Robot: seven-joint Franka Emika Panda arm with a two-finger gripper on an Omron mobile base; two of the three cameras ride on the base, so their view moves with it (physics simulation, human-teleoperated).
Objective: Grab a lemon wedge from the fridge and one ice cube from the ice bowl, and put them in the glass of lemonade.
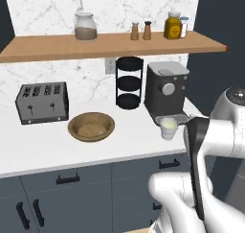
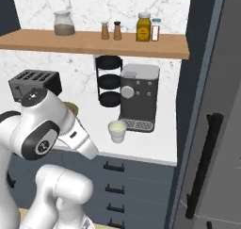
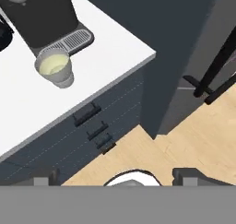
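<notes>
Sitting just in front of the coffee machine [image 1: 166, 90] is the glass [image 1: 168, 128], bowl [image 1: 91, 126] well to its left; fridge [image 2: 214, 129] closed beside the counter [image 3: 106, 48]; gripper [image 3: 120, 178] fingers spread, empty.

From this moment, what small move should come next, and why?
Probably swing the tool toward the fridge handle to open the door. The fridge looks closed, the tool's tips stand apart over the floor holding nothing, and the glass of lemonade sits by the coffee machine with no wedge in it.
</notes>
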